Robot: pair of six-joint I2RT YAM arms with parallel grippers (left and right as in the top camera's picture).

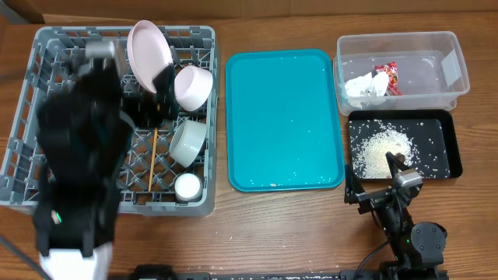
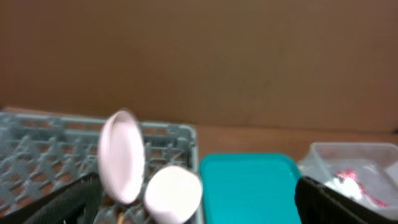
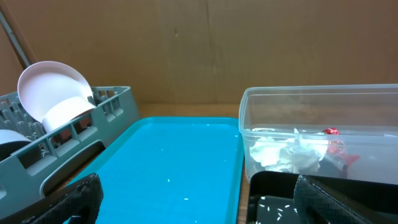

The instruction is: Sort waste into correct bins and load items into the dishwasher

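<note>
The grey dish-rack crate [image 1: 23, 167] holds the pinkish plate [image 1: 150, 48] on edge, a white bowl [image 1: 194, 85], a second bowl [image 1: 188, 142], a small cup [image 1: 187, 187] and chopsticks [image 1: 153, 162]. My left arm [image 1: 78, 140] is blurred above the crate. Its gripper [image 2: 199, 208] is open and empty, facing the plate [image 2: 122, 155] and bowl [image 2: 174, 193]. The clear tub [image 1: 451, 85] holds the red-and-white wrapper [image 1: 389, 78] and crumpled paper [image 1: 364, 88]. The black tray [image 1: 450, 144] holds rice [image 1: 383, 150]. My right gripper [image 3: 199, 202] is open and empty at the table's front.
The teal serving tray [image 1: 284, 117] lies between the crate and the bins, with a few stray rice grains on it. It also shows in the right wrist view [image 3: 180, 162], with the clear tub [image 3: 311, 99] to its right. A brown wall stands behind.
</note>
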